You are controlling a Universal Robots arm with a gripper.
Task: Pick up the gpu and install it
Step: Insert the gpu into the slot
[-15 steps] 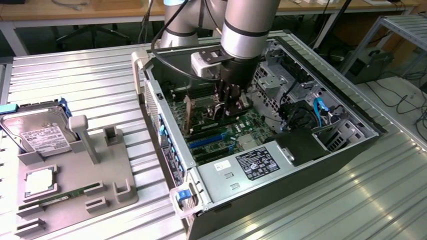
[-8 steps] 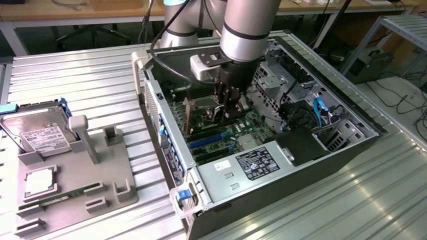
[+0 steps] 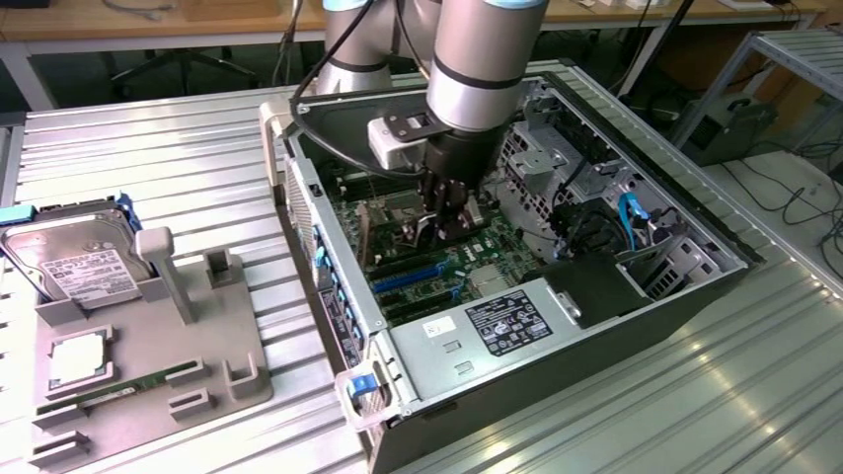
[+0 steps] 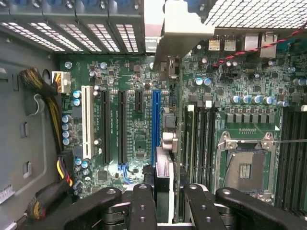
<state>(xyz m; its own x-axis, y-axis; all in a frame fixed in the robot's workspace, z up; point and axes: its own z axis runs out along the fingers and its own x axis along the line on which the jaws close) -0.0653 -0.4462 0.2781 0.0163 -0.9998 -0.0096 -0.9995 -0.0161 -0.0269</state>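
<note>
Writing that can be read is scarce: the power supply, a silver metal box in the open computer case, carries a black label with white print too small to make out, and the hard drive on the grey plastic holder tray bears a white label equally illegible. A narrow green RAM stick lies in a slot of that tray, well apart from the case.

Inside the case, the gripper hangs from the grey cylindrical arm just above the green motherboard. Its black fingers are clamped on the gpu, held on edge between them: a thin card seen end-on, with its long silver metal bracket reaching away toward the perforated rear wall of the case. The card stands beside the blue expansion slot, close over the motherboard; whether its edge is seated in a slot cannot be told.

On the motherboard, beside the blue slot, run two long black slots and one white slot. On the card's other side lies the square metal-framed CPU socket, flanked by dark memory slots. Small round capacitors with silver-blue tops dot the board. Yellow and black braided cables curve along the grey sheet-metal case wall. The table under the case is ribbed, pale metal.
</note>
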